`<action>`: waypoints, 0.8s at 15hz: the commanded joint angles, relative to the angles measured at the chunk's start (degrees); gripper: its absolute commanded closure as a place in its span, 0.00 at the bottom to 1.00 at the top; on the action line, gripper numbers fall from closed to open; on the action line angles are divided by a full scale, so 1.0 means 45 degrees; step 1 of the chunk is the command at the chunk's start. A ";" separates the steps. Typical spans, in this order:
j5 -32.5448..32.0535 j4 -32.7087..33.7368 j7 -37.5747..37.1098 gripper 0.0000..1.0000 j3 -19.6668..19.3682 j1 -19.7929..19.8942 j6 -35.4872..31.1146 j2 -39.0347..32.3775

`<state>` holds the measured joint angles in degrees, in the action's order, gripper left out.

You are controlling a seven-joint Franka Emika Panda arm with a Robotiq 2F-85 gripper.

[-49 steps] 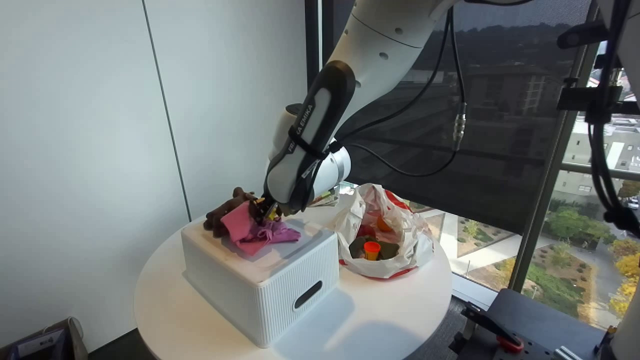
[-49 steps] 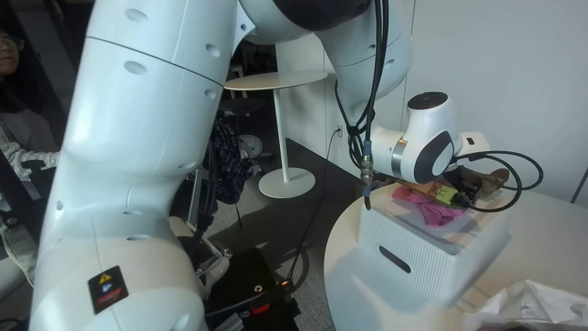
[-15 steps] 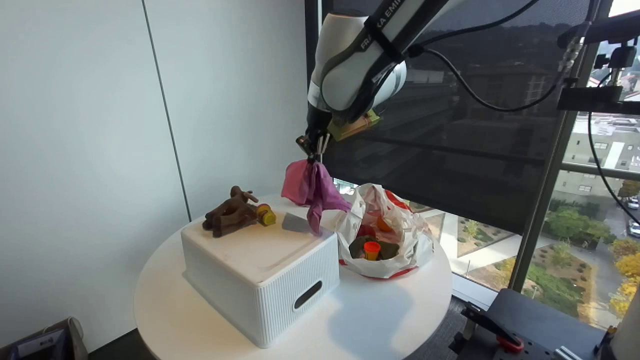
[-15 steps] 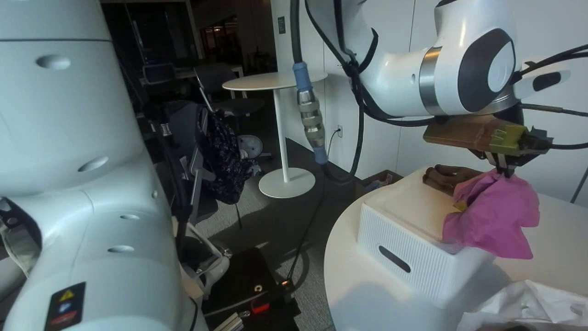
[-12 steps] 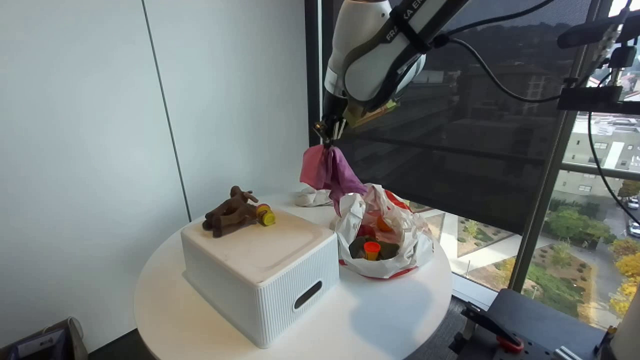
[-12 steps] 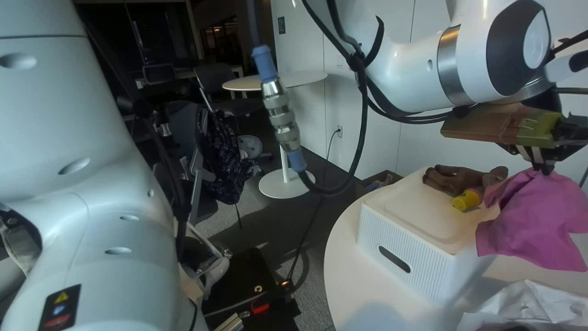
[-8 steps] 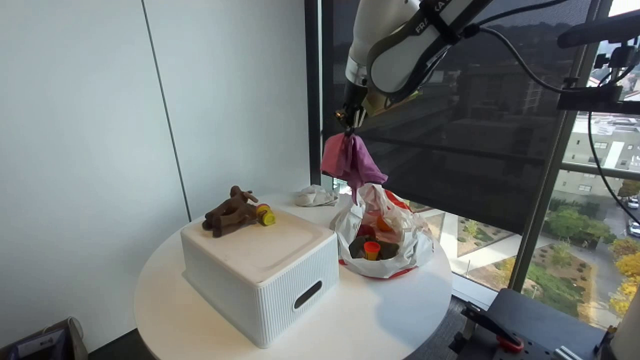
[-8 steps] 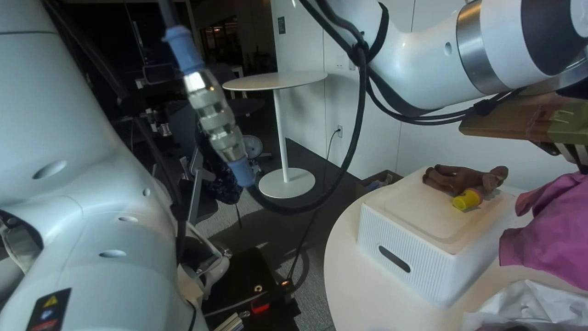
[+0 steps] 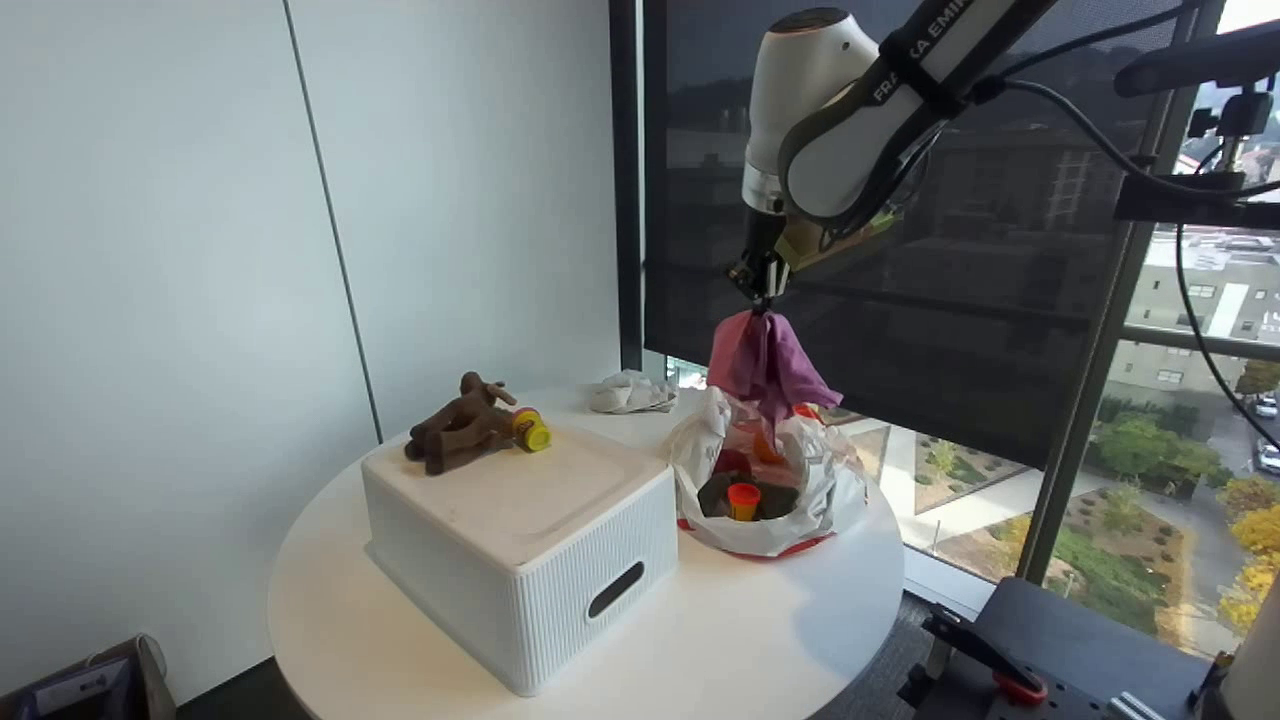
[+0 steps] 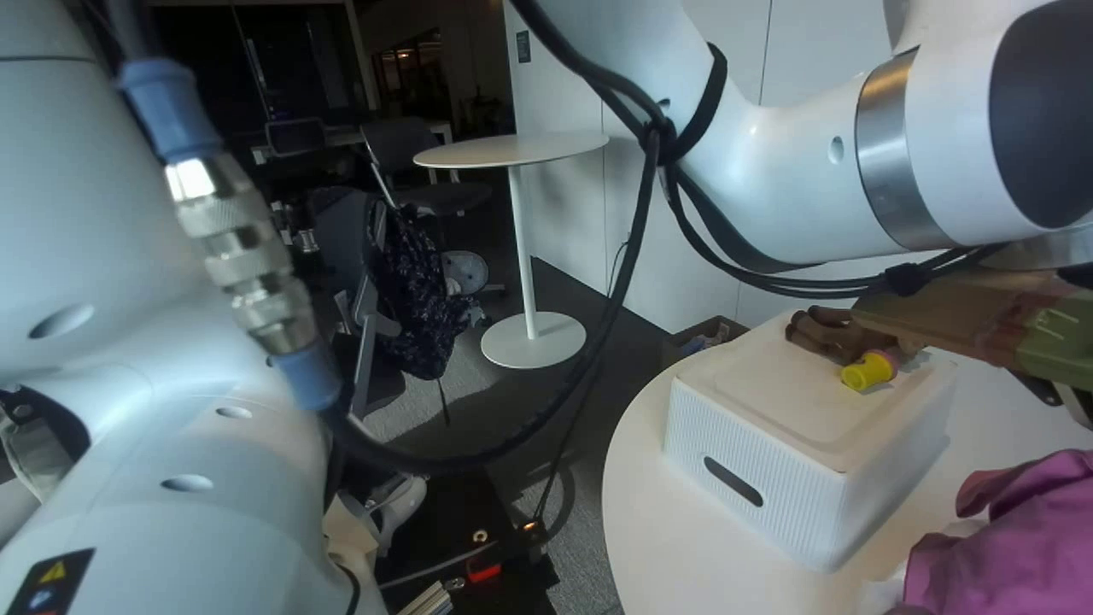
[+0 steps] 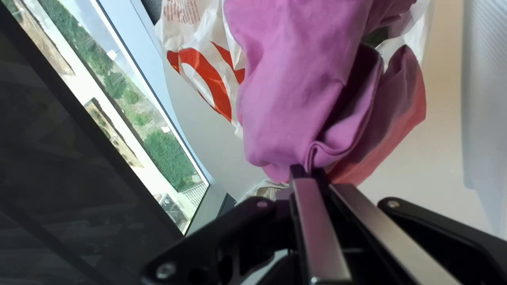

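Observation:
A pink-purple cloth [image 9: 765, 360] hangs in loose folds from my gripper [image 9: 762, 308], which points downward. In the wrist view the gripper [image 11: 309, 171] is shut on a pinched fold of the cloth [image 11: 293, 87]. Below it stands a white plastic bag [image 9: 835, 490] with red markings, its mouth facing up. The cloth's lower tip overlaps the bag's opening; whether they touch I cannot tell. Inside the bag are an orange-lidded tub [image 9: 743, 502] and other dark, red and orange things. At the right edge of an exterior view only part of the cloth [image 10: 1016, 538] shows.
A white ribbed box [image 9: 600, 560] stands on the round table [image 9: 720, 650]. On its top lie a brown toy figure [image 9: 460, 425] and a small yellow tub [image 9: 533, 432]. Crumpled white wrapping [image 9: 632, 392] lies behind, near the window.
The cloth was lifted off the box and carried right in the gripper, uncovering the yellow tub. Over the last half second it has moved further right and lower, over the bag.

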<state>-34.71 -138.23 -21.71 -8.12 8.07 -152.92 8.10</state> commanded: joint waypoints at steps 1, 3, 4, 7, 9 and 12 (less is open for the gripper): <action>0.0125 -0.0349 -0.0121 0.94 0.0234 0.0481 0.0231 -0.0304; 0.0285 -0.0396 0.0039 0.94 0.0211 0.0460 0.0188 -0.0847; 0.0232 -0.0359 -0.0049 0.94 0.0236 0.0412 0.0072 -0.1208; 0.0019 0.0071 -0.0088 0.94 0.0207 0.0246 0.0028 -0.2380; -0.0196 0.0548 -0.0289 0.94 0.0060 0.0119 -0.0076 -0.3290; -0.0848 0.1482 -0.0584 0.94 -0.0384 -0.0144 -0.0309 -0.4290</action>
<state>-35.31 -136.85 -21.97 -7.74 8.91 -152.71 -6.49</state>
